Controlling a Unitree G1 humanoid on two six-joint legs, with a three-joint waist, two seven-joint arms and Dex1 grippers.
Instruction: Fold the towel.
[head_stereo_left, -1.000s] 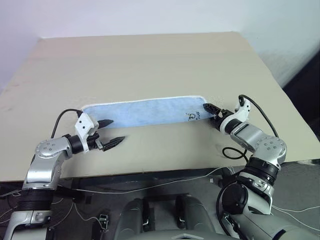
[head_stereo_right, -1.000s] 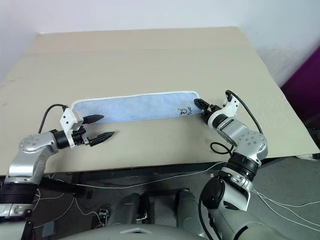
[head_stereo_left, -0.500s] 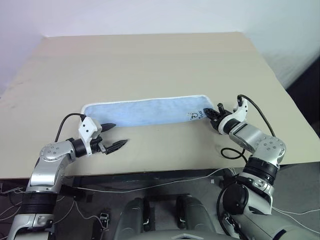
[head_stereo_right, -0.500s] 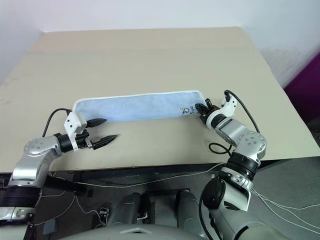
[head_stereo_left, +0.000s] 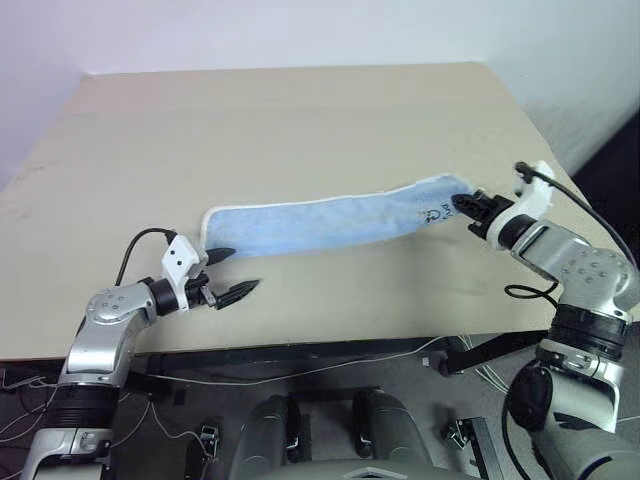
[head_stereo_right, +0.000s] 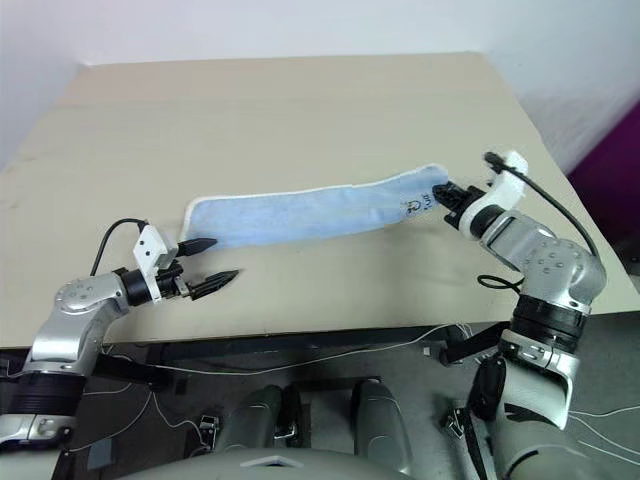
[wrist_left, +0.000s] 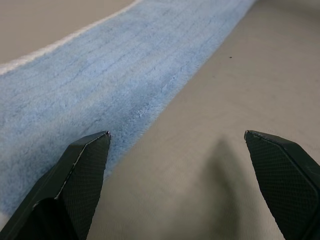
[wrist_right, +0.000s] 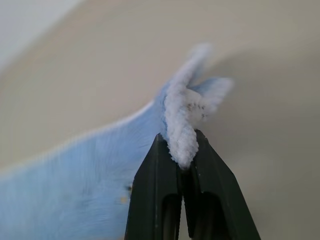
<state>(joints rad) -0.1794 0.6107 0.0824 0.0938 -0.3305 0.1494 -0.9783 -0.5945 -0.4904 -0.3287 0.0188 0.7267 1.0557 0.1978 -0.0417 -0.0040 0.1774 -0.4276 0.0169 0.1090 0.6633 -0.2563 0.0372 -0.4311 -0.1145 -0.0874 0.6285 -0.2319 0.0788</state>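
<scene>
towel (head_stereo_left: 320, 222) motif lettering too small to read, corner hidden between right gripper (head_stereo_left: 462, 204) fingers

Two eye views look down from up high, far off, both seeing whole table (head_stereo_left: 300, 120). Left wrist view sits low, very near towel (wrist_left: 100, 85). Right wrist view very near pinched towel end.

Bare table (head_stereo_left: 300, 130) lies beyond and in front of the towel (head_stereo_left: 320, 222), open to passage. The towel spans the middle between 2 grippers, left (head_stereo_left: 232, 272) and right (head_stereo_left: 466, 206).
</scene>
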